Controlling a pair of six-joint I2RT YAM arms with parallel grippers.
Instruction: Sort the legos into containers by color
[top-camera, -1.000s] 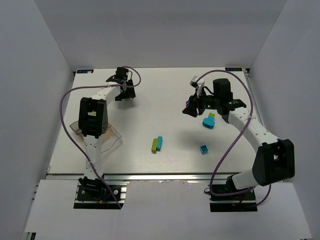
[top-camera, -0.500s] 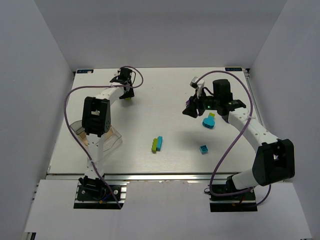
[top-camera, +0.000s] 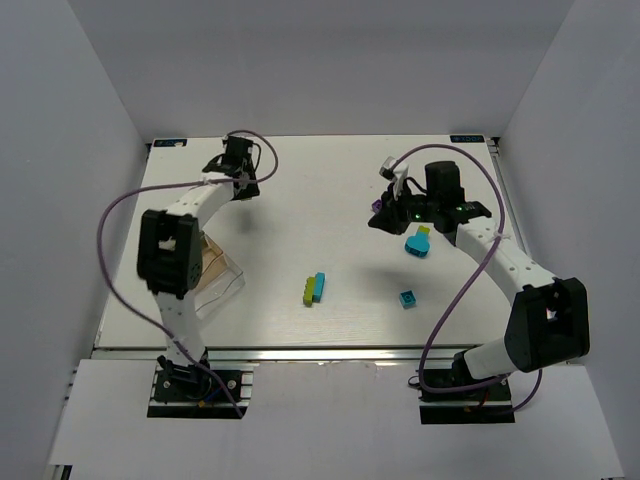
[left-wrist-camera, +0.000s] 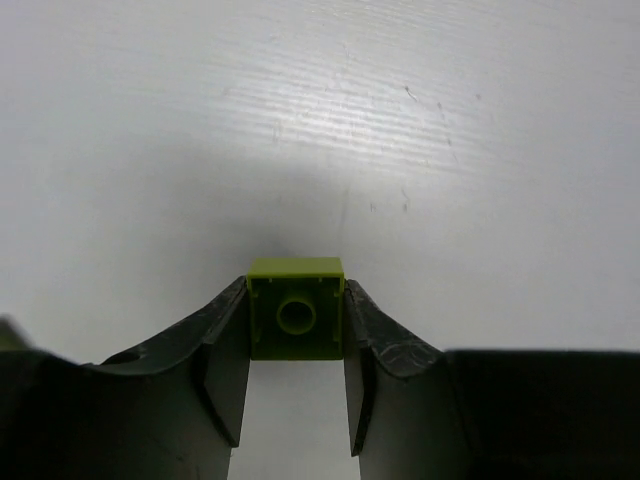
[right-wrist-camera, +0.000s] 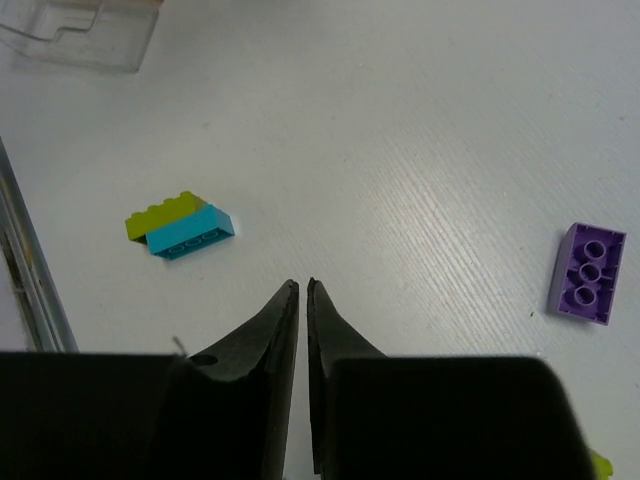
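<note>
Overhead view of a white table (top-camera: 300, 190), with my two arms reaching in from the bottom edge.

My left gripper (top-camera: 238, 168) sits at the upper left of the frame. Its wrist view shows it pinching a lime brick (left-wrist-camera: 295, 310) by two opposite sides, stud hole facing the camera. The brick is lifted off the table.

My right gripper (right-wrist-camera: 302, 288) is pressed together on nothing, right of centre in the overhead view. A purple brick (right-wrist-camera: 587, 273) lies loose at the right edge of its wrist view, apart from the tips.

The box (top-camera: 222, 272) is at the lower left, partly behind my left arm (what it holds, I cannot make out).

Also loose are a lime-and-cyan pair (top-camera: 314, 288) at centre, a cyan brick (top-camera: 407, 298) to its right, and a cyan piece (top-camera: 417, 245) with a lime bit on top, near my right gripper.

I judge most of the sorting is left. Every brick I can see is outside the box, only one is in a grip, and it is near the box.
</note>
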